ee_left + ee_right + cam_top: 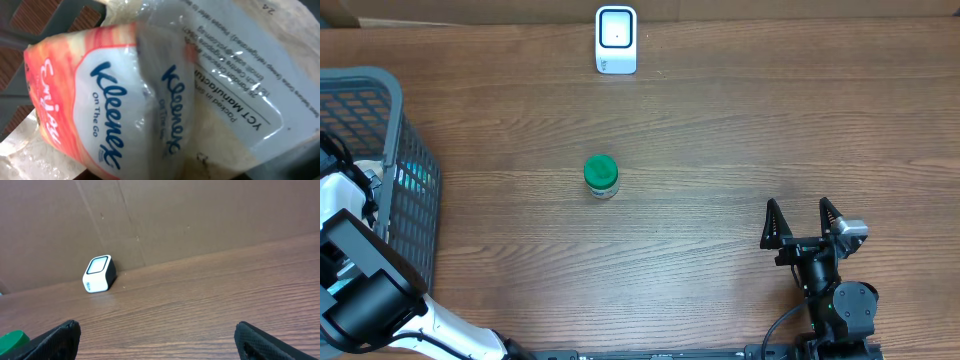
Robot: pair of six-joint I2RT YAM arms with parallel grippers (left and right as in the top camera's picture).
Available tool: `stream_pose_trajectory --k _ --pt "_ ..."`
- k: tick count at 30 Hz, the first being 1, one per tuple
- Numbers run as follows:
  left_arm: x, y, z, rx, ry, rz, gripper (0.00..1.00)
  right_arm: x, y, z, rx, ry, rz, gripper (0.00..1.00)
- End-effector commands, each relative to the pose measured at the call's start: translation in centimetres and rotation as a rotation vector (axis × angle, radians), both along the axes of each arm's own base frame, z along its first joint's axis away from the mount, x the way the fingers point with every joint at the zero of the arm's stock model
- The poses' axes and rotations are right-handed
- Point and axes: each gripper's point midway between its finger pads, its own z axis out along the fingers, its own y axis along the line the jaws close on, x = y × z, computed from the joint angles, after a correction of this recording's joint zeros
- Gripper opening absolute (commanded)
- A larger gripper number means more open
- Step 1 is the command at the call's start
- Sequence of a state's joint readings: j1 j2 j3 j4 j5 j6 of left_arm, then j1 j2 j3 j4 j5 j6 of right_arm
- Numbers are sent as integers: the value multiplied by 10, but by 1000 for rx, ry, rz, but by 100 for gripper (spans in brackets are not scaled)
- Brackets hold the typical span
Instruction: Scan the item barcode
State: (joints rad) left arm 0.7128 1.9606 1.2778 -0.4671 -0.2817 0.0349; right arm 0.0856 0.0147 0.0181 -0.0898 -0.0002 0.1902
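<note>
A Kleenex On The Go tissue pack (95, 100) fills the left wrist view at very close range. It lies against a clear packet with a white printed label (240, 65). No barcode shows on either one. My left arm (360, 290) reaches into the grey mesh basket (380, 95) at the table's left edge, and its fingers are hidden in the left wrist view. The white scanner (616, 40) stands at the table's far edge, and is also seen as the scanner (99, 273) in the right wrist view. My right gripper (805, 222) rests open near the front right, holding nothing.
A small jar with a green lid (601, 176) stands upright mid-table, about halfway between the basket and the right gripper. A brown cardboard wall (200, 215) runs behind the scanner. Bare wooden tabletop (770, 120) lies between the jar and the scanner.
</note>
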Motion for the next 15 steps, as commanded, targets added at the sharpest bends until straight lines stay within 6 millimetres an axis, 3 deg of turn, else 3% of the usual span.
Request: stream_pose_trajectory --k 1,3,10,15 --pt "-46 -35 -73 -169 204 6 16 0 0 -1 5 -8 3 100" --pt "-48 -37 -73 -178 214 6 5 0 0 -1 5 -8 3 100" --pt "-45 -43 -65 -233 200 45 4 0 0 -1 5 -8 3 100" --pt "-35 -45 -47 -287 190 33 4 0 0 -1 5 -8 3 100"
